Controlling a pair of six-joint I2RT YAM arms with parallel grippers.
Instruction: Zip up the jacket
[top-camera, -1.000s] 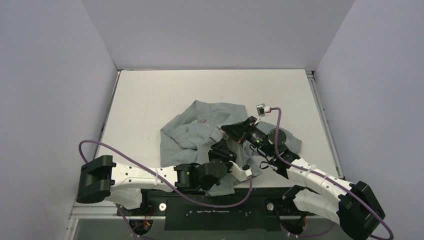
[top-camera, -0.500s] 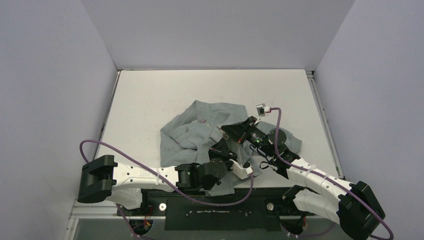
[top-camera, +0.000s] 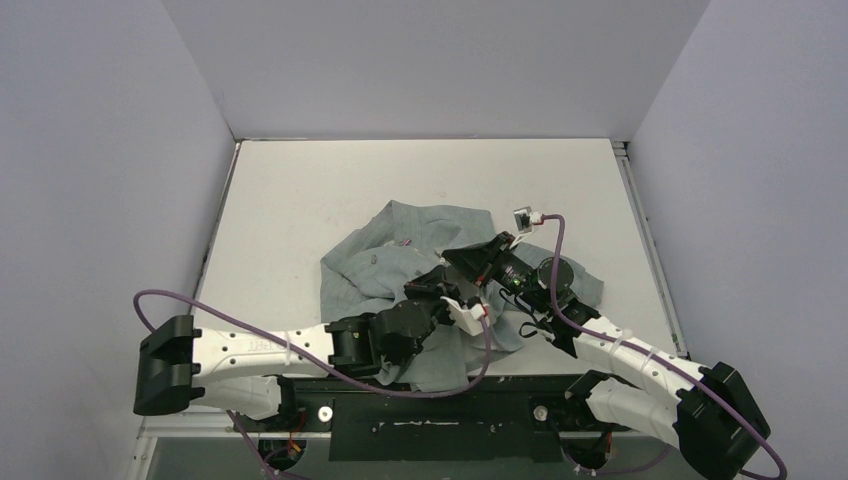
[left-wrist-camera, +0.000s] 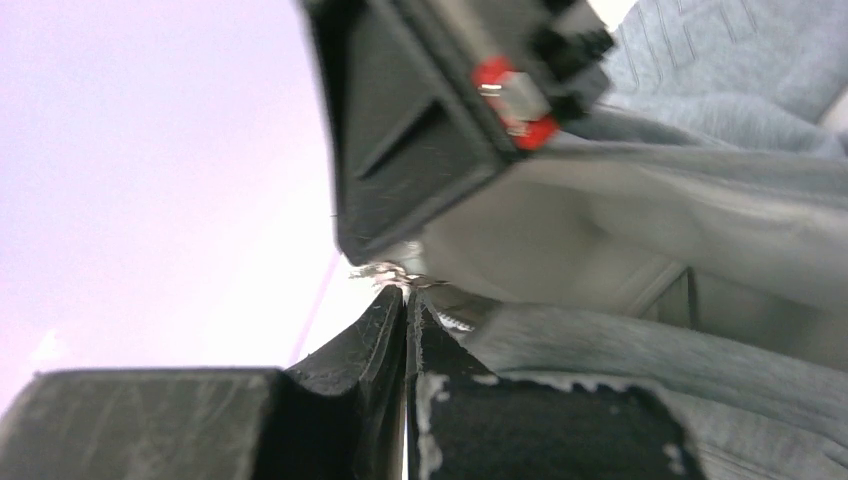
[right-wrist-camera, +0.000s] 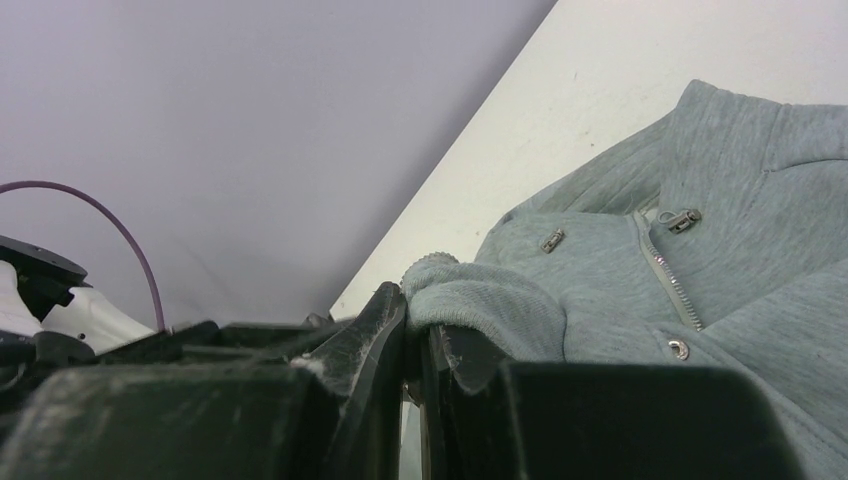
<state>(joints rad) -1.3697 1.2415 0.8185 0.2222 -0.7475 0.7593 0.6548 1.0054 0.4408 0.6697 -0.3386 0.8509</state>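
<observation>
The light grey jacket (top-camera: 380, 265) lies crumpled on the white table (top-camera: 300, 190), near its front edge. My right gripper (top-camera: 455, 262) is shut on a rolled ribbed edge of the jacket (right-wrist-camera: 480, 300), seen in the right wrist view between its tips (right-wrist-camera: 415, 310). The pale zipper (right-wrist-camera: 668, 275) runs across the fabric beyond. My left gripper (top-camera: 438, 280) sits just below the right one. In the left wrist view its jaws (left-wrist-camera: 405, 300) are shut on a small metal zipper pull (left-wrist-camera: 395, 272), with grey fabric (left-wrist-camera: 700, 120) to the right and the right gripper's black body (left-wrist-camera: 420, 130) close above.
Grey walls enclose the table on three sides. A small white connector (top-camera: 522, 217) with a purple cable sits on my right gripper. Purple cables loop beside both arms. Bare table lies beyond the jacket (top-camera: 430, 170).
My left gripper has moved away from the table's near edge, up against the right gripper. The left arm's rear link swung left. The right arm has stayed put.
</observation>
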